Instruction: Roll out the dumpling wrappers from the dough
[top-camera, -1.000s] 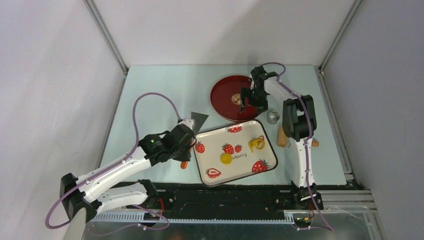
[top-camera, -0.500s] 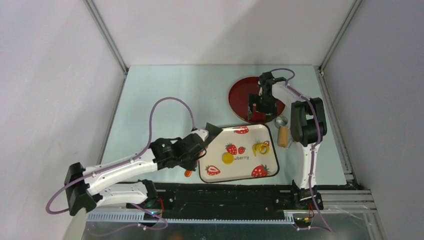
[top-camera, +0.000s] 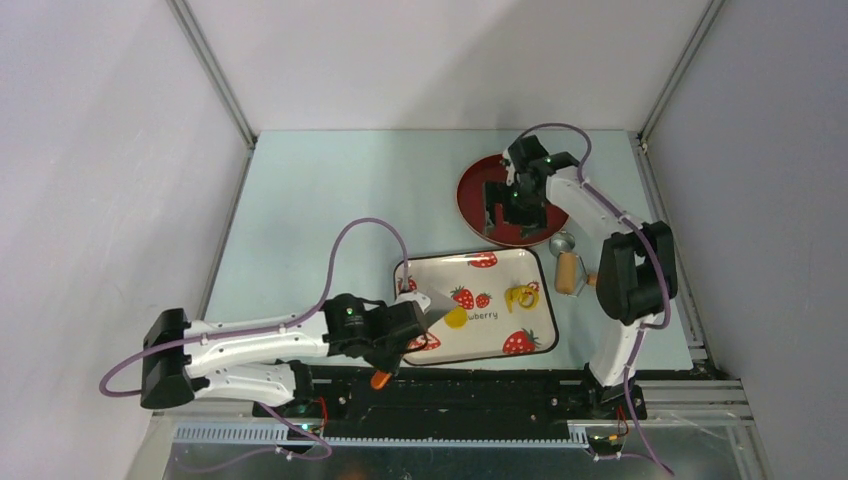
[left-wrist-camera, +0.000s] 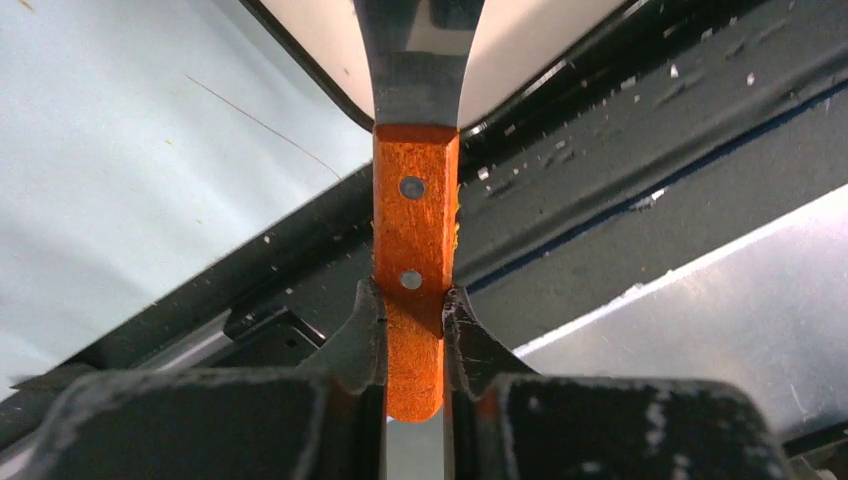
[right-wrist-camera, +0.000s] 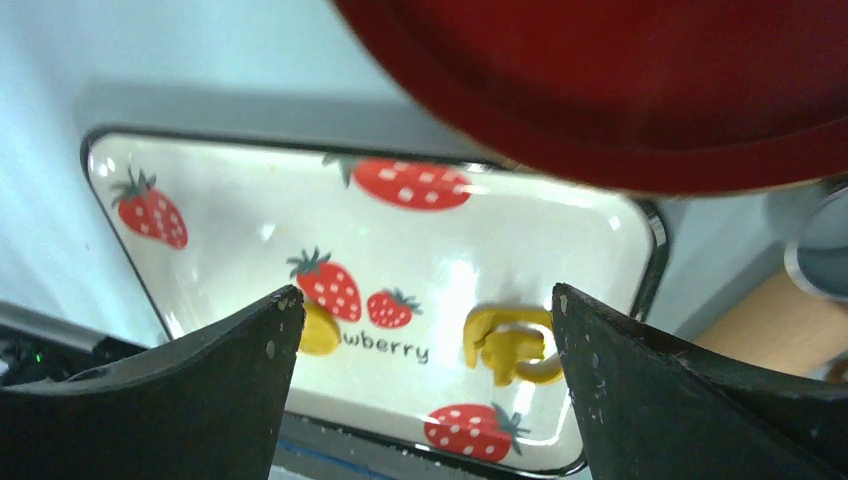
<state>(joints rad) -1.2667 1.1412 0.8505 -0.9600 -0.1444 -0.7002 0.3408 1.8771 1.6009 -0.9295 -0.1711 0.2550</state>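
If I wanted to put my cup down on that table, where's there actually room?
The widest bare stretch is the table at far left, between the left wall, the red plate and the strawberry tray. The right side is crowded: plate, metal ring, rolling pin and tray sit close together. The left arm lies across the near left.

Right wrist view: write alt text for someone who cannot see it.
The open right gripper frames a strawberry-print tray holding a ragged yellow dough scrap and a round yellow wrapper. A red plate fills the top.
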